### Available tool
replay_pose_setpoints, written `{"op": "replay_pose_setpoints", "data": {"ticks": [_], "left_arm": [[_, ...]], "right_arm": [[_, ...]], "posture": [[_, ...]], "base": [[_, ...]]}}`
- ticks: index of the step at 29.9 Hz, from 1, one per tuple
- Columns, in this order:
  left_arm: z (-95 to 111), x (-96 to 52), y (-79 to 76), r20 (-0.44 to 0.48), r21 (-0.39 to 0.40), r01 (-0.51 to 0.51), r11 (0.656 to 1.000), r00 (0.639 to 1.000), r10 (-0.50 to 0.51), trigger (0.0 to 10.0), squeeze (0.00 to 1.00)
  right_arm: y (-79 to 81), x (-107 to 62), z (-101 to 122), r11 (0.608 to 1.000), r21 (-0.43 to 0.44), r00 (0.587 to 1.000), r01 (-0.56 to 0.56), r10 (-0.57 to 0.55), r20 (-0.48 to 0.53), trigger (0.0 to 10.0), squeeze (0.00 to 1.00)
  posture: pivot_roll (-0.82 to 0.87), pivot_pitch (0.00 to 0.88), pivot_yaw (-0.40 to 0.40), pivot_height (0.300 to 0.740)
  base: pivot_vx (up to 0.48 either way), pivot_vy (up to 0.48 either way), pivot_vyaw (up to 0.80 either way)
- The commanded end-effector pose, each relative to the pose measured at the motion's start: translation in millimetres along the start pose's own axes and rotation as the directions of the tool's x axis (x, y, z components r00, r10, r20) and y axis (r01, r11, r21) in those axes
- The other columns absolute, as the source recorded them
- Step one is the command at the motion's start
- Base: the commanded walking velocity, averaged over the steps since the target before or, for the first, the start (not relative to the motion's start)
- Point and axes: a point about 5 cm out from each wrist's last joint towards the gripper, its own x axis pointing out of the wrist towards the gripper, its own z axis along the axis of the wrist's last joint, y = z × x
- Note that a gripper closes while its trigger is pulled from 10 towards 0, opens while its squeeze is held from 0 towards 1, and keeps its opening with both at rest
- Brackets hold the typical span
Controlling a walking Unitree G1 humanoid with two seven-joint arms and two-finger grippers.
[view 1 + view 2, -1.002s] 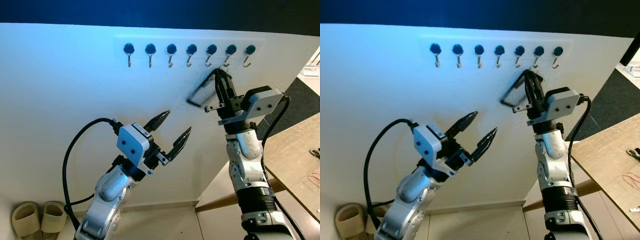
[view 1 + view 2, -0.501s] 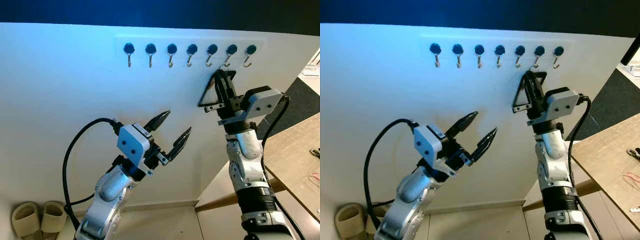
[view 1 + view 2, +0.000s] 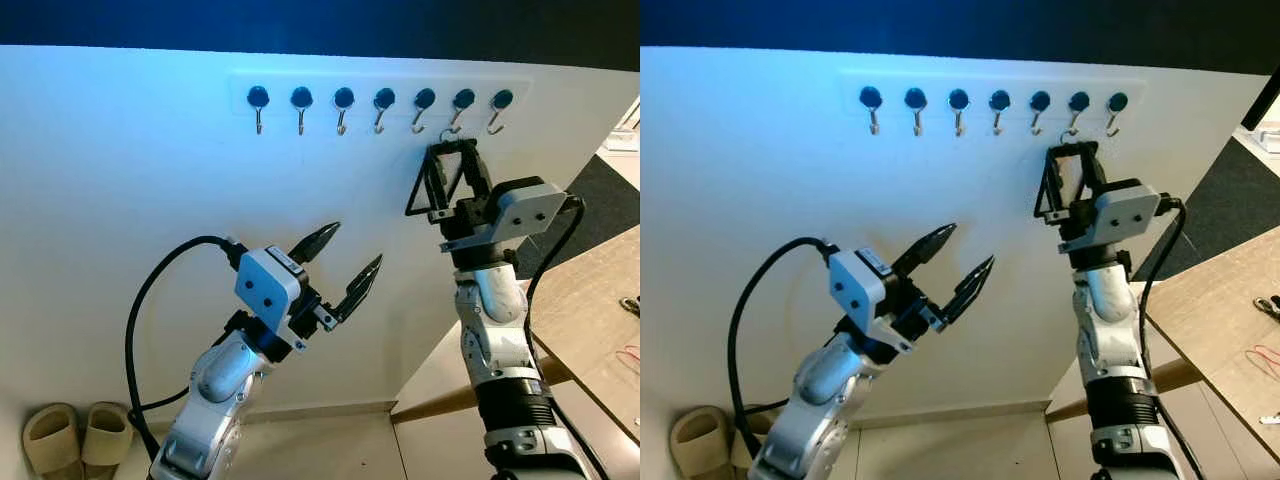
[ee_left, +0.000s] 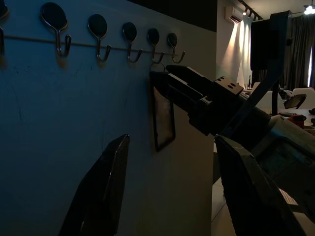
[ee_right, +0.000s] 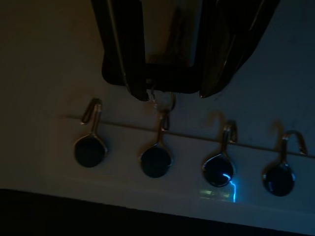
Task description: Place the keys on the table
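Here we face a white wall (image 3: 130,180) carrying a rail of 7 dark round hooks (image 3: 380,100) in a single row. From the 6th hook (image 3: 461,102), counting from our left, hangs a small metal ring, and from that ring hangs the keys (image 3: 440,185), which look like a flat black rectangular tag or frame; we cannot make out separate keys on it.

Our right gripper (image 3: 450,178) is raised to the wall just under that hook, pointing upward. Its 2 black fingers stand a little apart, 1 on each side edge of the black tag, so they bracket it. In the right wrist view the fingertips (image 5: 129,54) reach up to the ring, and the tag's top bar shows between them. The keys hang on the hook, well away from the table.

Our left gripper (image 3: 345,262) is held out in front of the wall, lower and toward the left, with its 2 fingers spread wide and nothing between them.

At the right edge we see a corner of 1 wooden table (image 3: 590,300), with a few small items near its far edge, too small to identify. On the floor at lower left sit 2 beige slippers (image 3: 75,432), side by side against the wall.
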Motion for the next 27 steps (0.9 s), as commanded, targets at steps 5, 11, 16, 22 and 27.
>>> {"op": "replay_pose_setpoints", "data": {"ticks": [5,11,16,22,27], "left_arm": [[7,4.9,-5.3,0.031,0.0,0.036,0.999,0.999,-0.036,10.0,0.0],[7,5.3,-5.8,0.031,0.0,0.04,0.999,0.999,-0.04,10.0,0.0],[7,5.7,-5.5,0.027,0.003,0.042,0.999,0.999,-0.042,10.0,0.0],[6,6.1,-4.8,0.024,0.008,0.042,0.999,0.999,-0.042,10.0,0.0],[6,5.8,-4.4,0.02,0.01,0.04,0.999,0.999,-0.04,10.0,0.0]], "right_arm": [[-6.8,2.6,1,0.999,-0.034,1.0,0.018,-0.018,0.011,10.0,0.0],[-8.6,4.4,4,0.998,-0.047,0.999,0.03,-0.028,0.029,10.0,0.0],[-8.5,3.4,0,0.999,-0.037,1.0,0.023,-0.023,0.006,10.0,0.0],[-6.2,6.6,-4,1.0,-0.026,1.0,0.003,-0.003,-0.014,10.0,0.0],[-3.3,9.4,-7,1.0,-0.003,0.999,-0.024,0.024,-0.024,10.0,0.0]], "posture": [[0.08,0.108,-0.072,0.74],[0.07,0.108,-0.071,0.74],[0.07,0.108,-0.069,0.74],[0.08,0.108,-0.068,0.74],[0.08,0.107,-0.069,0.74]], "base": [[0.0,0.0,0.0],[0.0,0.0,0.0],[0.0,0.0,0.0],[0.0,0.0,0.0],[0.0,0.0,0.0]]}}
